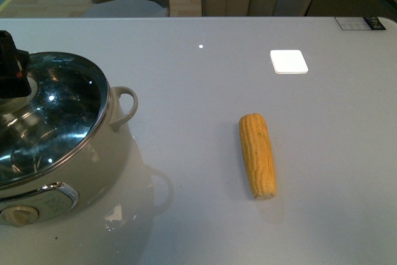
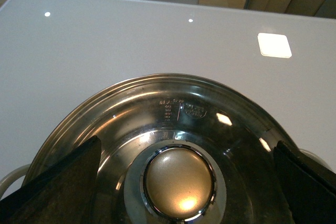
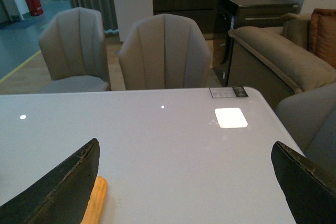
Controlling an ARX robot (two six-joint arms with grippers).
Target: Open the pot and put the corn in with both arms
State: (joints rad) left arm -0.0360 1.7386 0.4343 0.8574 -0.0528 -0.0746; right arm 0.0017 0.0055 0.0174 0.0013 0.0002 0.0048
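Note:
The cream pot [image 1: 118,147] stands at the table's near left with its glass lid [image 1: 49,116] on. My left gripper [image 2: 186,142] hovers open over the lid, its two dark fingers [image 2: 58,187] wide on either side of the round lid knob [image 2: 178,182] and not touching it. In the front view only a black part of the left arm [image 1: 9,60] shows above the lid. The yellow corn [image 1: 257,153] lies flat on the table right of the pot. My right gripper [image 3: 185,144] is open above bare table, with the corn [image 3: 94,203] beside one finger.
A bright square light reflection [image 1: 289,61] lies on the glossy white table [image 1: 186,79]. A dark label [image 1: 360,23] sits at the far right corner. Chairs [image 3: 163,51] stand behind the far edge, and a sofa [image 3: 278,56] is off to the right.

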